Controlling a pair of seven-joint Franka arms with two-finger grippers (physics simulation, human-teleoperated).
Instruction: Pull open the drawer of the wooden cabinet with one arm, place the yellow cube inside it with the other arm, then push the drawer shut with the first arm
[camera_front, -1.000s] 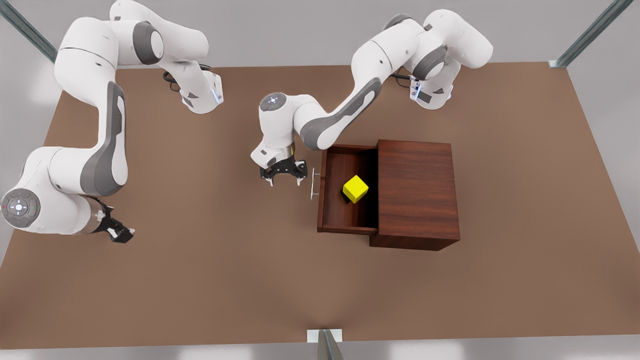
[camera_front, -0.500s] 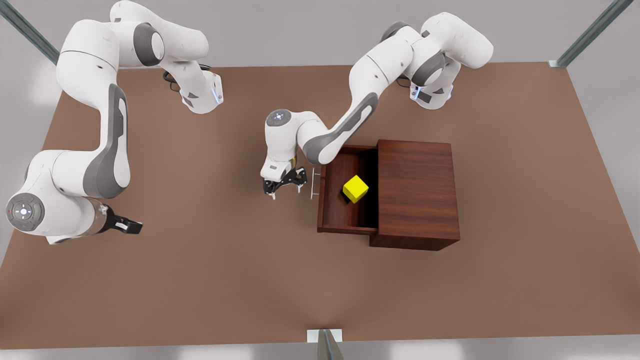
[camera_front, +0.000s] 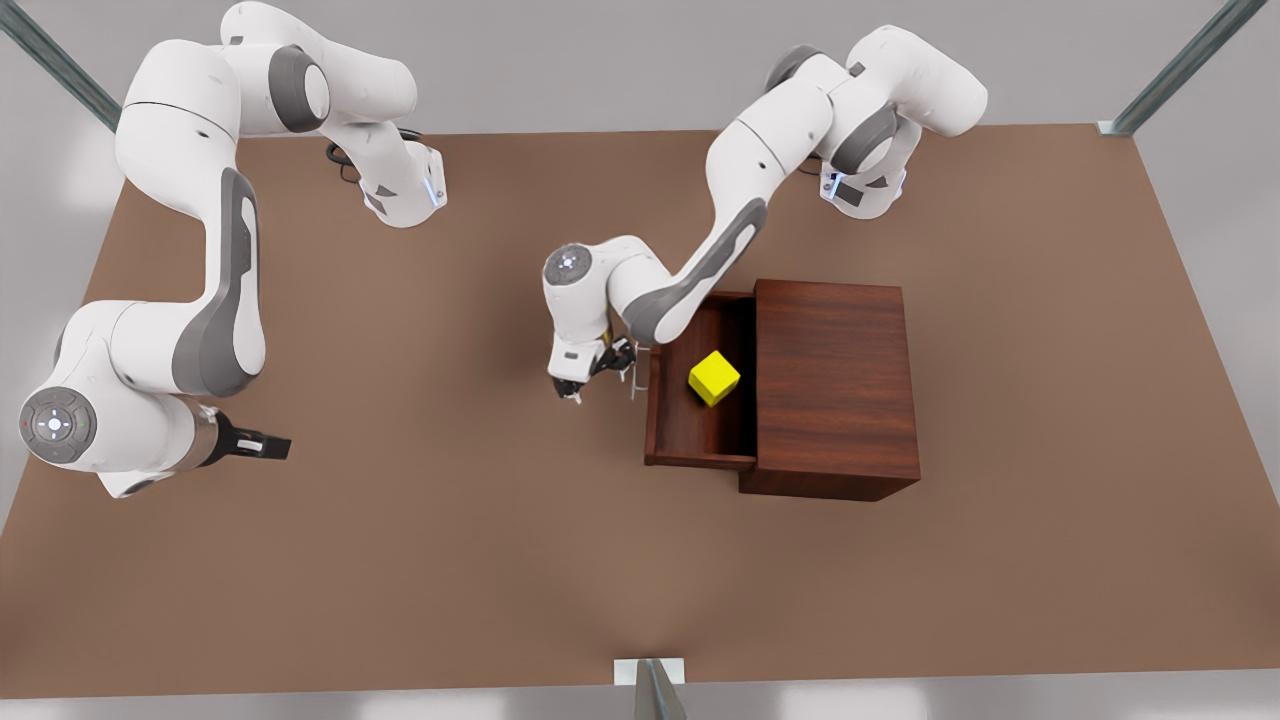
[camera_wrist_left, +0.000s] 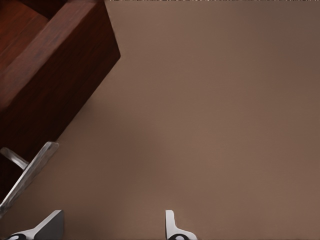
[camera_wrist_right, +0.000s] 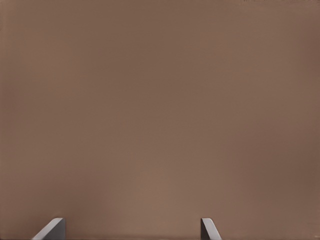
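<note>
The wooden cabinet (camera_front: 835, 385) stands right of the table's middle in the front view. Its drawer (camera_front: 690, 432) is pulled out toward the front view's left, and the yellow cube (camera_front: 714, 377) lies inside it. My left gripper (camera_front: 600, 375) is open and pressed up against the silver bar handle (camera_front: 635, 375) on the drawer's front panel. In the left wrist view, that handle (camera_wrist_left: 30, 175) lies just beside one fingertip (camera_wrist_left: 50, 225) of the left gripper (camera_wrist_left: 110, 227), with the drawer's front panel (camera_wrist_left: 55, 70) behind it. My right gripper (camera_front: 265, 443) waits open at the front view's far left, over bare table (camera_wrist_right: 160, 120).
Both arm bases (camera_front: 400, 190) stand along the table's far edge. Metal frame posts (camera_front: 655, 685) sit at the near edge and in the far corners. Brown tabletop (camera_front: 450, 540) stretches between the two grippers and in front of the cabinet.
My left gripper moved toward the front view's right up to the drawer handle, and the drawer slid slightly into the cabinet with the cube. My right gripper shifted a little rightward.
</note>
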